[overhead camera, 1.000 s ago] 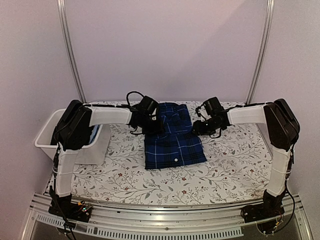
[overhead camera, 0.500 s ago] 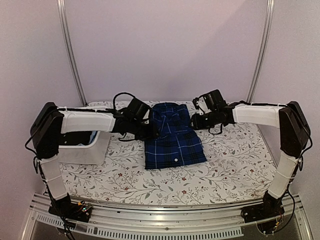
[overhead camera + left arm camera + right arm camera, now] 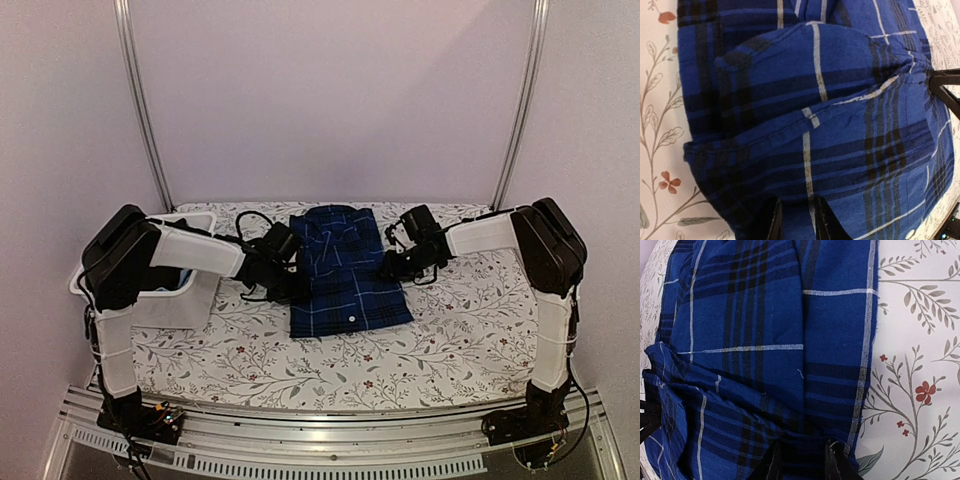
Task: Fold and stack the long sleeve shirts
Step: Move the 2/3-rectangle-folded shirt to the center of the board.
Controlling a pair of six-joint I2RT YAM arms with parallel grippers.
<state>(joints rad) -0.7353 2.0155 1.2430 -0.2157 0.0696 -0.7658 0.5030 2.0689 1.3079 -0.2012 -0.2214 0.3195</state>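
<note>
Pale lilac walls [image 3: 330, 100] behind, two metal poles [image 3: 140, 100] running up them. Table covered in a floral cloth [image 3: 460, 330], aluminium rail [image 3: 330, 440] along the near edge. White bin [image 3: 170, 300] at the left edge of the table, mostly hidden by the left arm; contents not readable.

One plaid shirt [image 3: 345, 275] lies on the far middle of the table, navy with thin white and light-blue lines. It is folded to a rough rectangle, collar at the far end, one white button [image 3: 356, 316] near the near hem.

Left gripper [image 3: 295, 285] is down at the shirt's left edge, about halfway along it. In the left wrist view the shirt [image 3: 815, 125] fills most of the frame. The gripper [image 3: 797, 222] has its fingers [image 3: 774, 225] only a narrow gap apart, with a fold of the plaid between them.

Right gripper [image 3: 388, 268] is down at the shirt's right edge, roughly opposite the left one. In the right wrist view the shirt [image 3: 755, 340] covers the left two thirds and floral cloth shows on the right. The gripper [image 3: 802, 460] has its fingers [image 3: 837, 460] close together on the shirt's edge, cloth between them.

In both wrist views the cloth bunches and puckers toward the other gripper's side.
</note>
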